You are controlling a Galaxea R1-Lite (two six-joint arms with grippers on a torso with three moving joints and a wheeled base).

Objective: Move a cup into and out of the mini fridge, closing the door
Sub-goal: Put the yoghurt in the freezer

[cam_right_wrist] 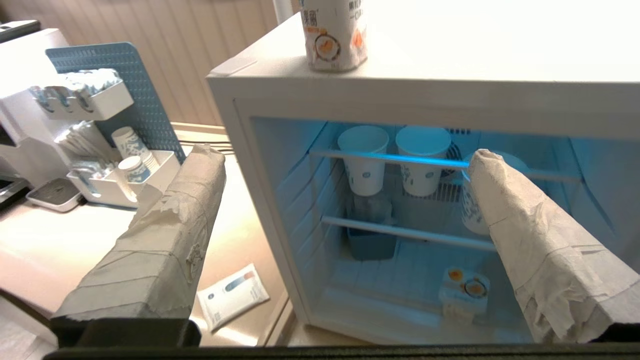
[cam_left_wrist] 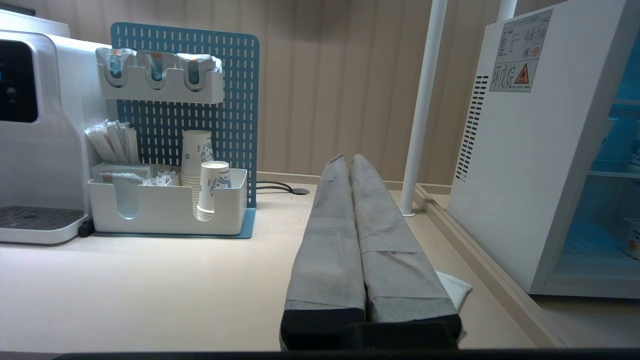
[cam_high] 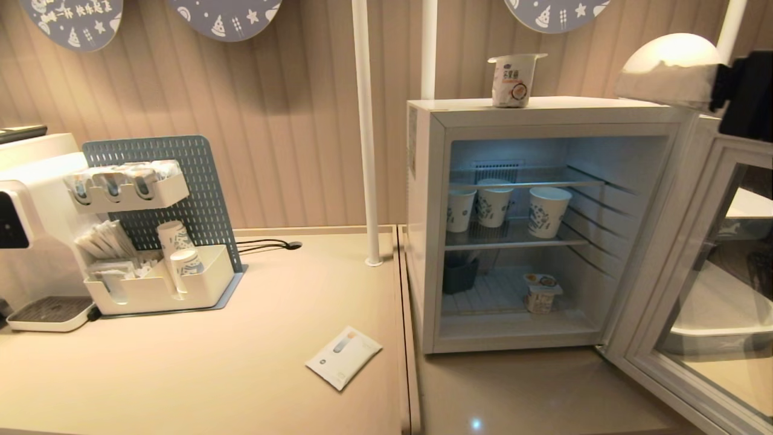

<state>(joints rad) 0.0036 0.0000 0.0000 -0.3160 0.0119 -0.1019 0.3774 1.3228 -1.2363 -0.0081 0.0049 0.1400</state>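
The white mini fridge [cam_high: 426, 241] stands on the lower counter with its inside lit. The door [cam_high: 655, 272] is swung wide open to the right. Three white paper cups [cam_high: 461, 208] [cam_high: 494, 202] [cam_high: 548, 211] stand on the middle wire shelf. My right gripper [cam_right_wrist: 345, 152] is open up by the top right corner of the fridge, empty. One of its fingers [cam_right_wrist: 525, 225] covers part of the right-hand cup [cam_right_wrist: 469, 210]. My left gripper [cam_left_wrist: 348, 159] is shut and empty, parked low over the beige counter, left of the fridge.
A yogurt tub [cam_high: 512, 78] sits on the fridge top. Another yogurt pack [cam_high: 540, 293] and a dark bin [cam_high: 460, 275] sit on the fridge floor. A white packet [cam_high: 344, 356] lies on the counter. At the left stand a cup organiser [cam_high: 163, 284] and a coffee machine [cam_high: 30, 199]. A white pole [cam_high: 365, 133] rises beside the fridge.
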